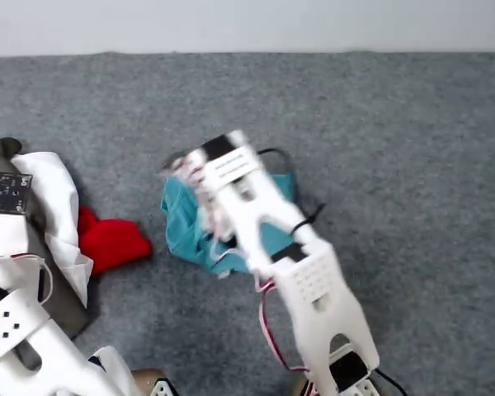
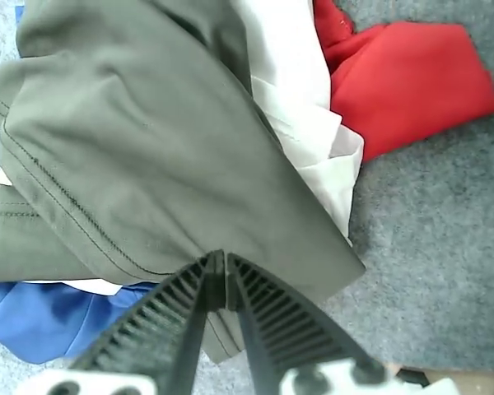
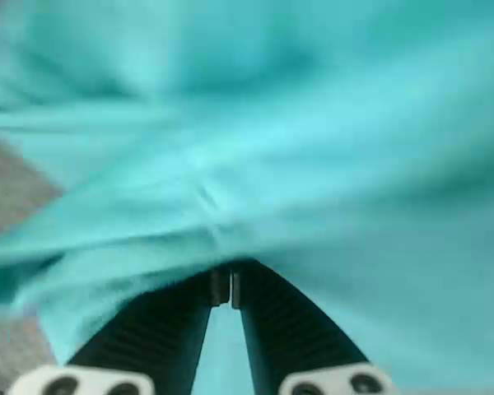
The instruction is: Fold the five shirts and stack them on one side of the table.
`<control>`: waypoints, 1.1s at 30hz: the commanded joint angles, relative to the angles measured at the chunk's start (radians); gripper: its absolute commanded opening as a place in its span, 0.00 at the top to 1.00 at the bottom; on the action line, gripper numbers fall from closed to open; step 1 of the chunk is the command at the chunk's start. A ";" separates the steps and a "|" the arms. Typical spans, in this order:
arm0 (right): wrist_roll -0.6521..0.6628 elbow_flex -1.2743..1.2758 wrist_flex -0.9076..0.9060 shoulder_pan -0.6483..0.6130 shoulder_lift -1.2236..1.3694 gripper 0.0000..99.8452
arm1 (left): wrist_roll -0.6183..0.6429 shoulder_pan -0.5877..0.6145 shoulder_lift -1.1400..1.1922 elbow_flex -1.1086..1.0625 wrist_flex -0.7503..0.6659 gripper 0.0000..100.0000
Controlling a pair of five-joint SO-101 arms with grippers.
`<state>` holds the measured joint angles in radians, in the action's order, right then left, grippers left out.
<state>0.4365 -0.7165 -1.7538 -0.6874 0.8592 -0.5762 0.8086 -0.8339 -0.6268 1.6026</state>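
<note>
A teal shirt [image 1: 181, 227] lies bunched at the table's middle, under my right arm [image 1: 264, 231]. In the right wrist view my right gripper [image 3: 230, 288] is shut, with the teal shirt [image 3: 313, 123] pinched at its tips. At the left edge sits a pile: an olive shirt [image 2: 132, 140] on top, a white shirt [image 2: 296, 90] and a red shirt [image 2: 403, 82] beside it, a blue shirt [image 2: 41, 321] underneath. My left gripper [image 2: 225, 267] is shut just over the olive shirt's hem, with nothing seen between its fingers.
The table is covered in grey felt [image 1: 396, 148], with a pale wall along its far edge. In the high view the red shirt [image 1: 111, 241] and white shirt [image 1: 58, 206] lie left of the teal one. My left arm [image 1: 16, 330] fills the near left corner.
</note>
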 commanded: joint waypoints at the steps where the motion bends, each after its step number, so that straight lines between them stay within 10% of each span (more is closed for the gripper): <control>1: 0.003 -0.183 -0.039 -0.094 -0.007 0.99 | -0.006 -0.005 -0.014 0.002 -0.020 0.98; 33: 0.077 -0.743 0.222 0.010 0.193 0.99 | -0.006 -0.005 -0.014 0.002 -0.020 0.98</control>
<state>0.5056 -1.3288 -1.4714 -0.6582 1.0802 -0.5762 0.8086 -0.8339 -0.6268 1.6026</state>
